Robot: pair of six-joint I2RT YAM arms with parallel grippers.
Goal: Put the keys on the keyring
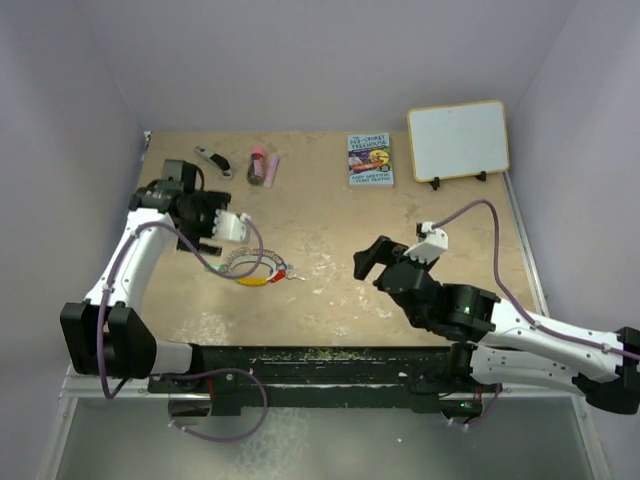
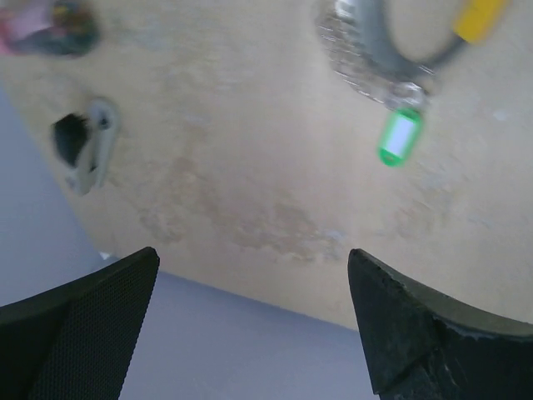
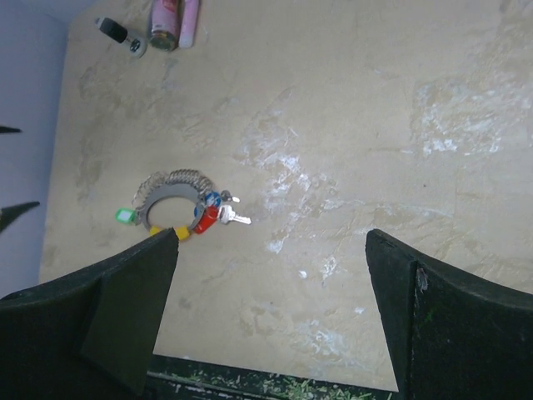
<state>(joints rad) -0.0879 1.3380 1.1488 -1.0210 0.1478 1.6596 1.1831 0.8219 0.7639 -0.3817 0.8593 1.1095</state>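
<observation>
Left tool (image 1: 232, 228) hangs over the desk (image 1: 330, 210) just at 11 o'clock of the keyring (image 1: 250, 265). Its wrist view shows the two fingers (image 2: 83, 325) spread far apart with only bare desk between them. Right tool (image 1: 368, 258) hovers at 3 o'clock of the ring, well apart from it, its fingers (image 3: 450, 317) just as wide and holding nothing.

The keyring lies flat at about 8 o'clock from the desk's middle, a whitish-silver loop with a yellow stretch on its near side. The green-tagged key (image 1: 213, 268) touches the loop at its 9 o'clock edge. The blue-tagged key (image 3: 213, 200) and red-tagged key (image 3: 206, 219) sit together at its 4 o'clock edge, a silver blade pointing out toward 3 o'clock. Whether they are threaded on, I can't tell.

Near the far edge, at 12 o'clock of the ring, lie a black-and-silver gadget (image 1: 212, 160) and a pink-and-maroon tube (image 1: 262, 166). A paperback (image 1: 370, 160) and a small whiteboard (image 1: 458, 140) stand off toward 2 o'clock.
</observation>
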